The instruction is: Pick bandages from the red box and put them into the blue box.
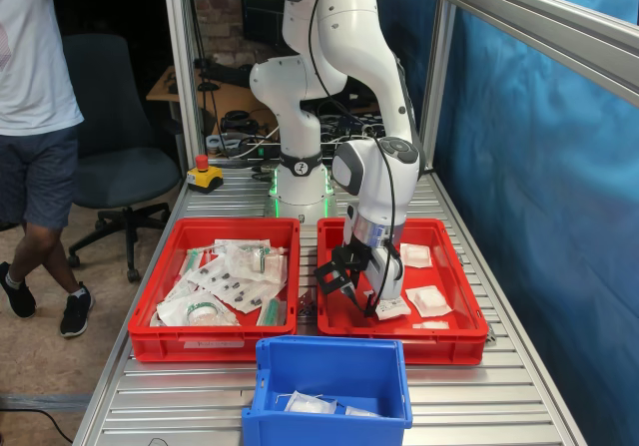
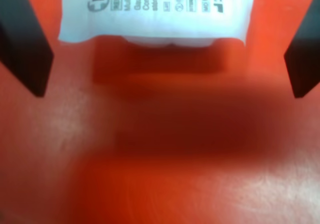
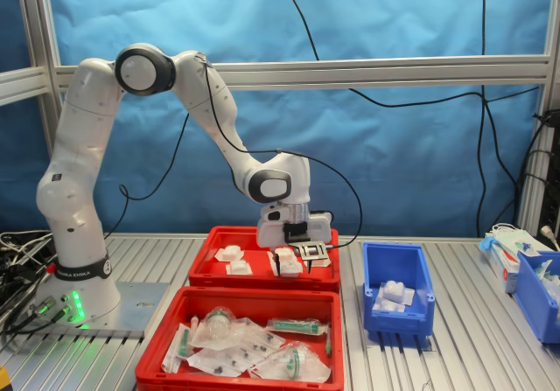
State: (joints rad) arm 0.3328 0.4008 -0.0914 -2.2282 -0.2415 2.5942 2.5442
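So the arm's fingers (image 1: 371,303) are down inside the red box (image 1: 461,306), low center-right in the first exterior view, and they're spread apart with nothing between them. In the wrist view you can see both dark fingers (image 2: 22,43) at the side edges with bare red floor between, and one bandage packet (image 2: 155,11) lying flat just past them, not touching either one. Printed text on it is partly readable, the rest of that shot is blurry.

A few more bandages (image 1: 427,299) sit on the red box floor toward the first exterior view's right. The blue box (image 1: 329,361) is at the bottom center there, just in front of both red crates, with some white packets (image 1: 308,403) already in it. The other red crate (image 1: 165,296), left of center, is full of clear-wrapped packages (image 1: 235,276). Everything's on the slatted metal table (image 1: 499,391).
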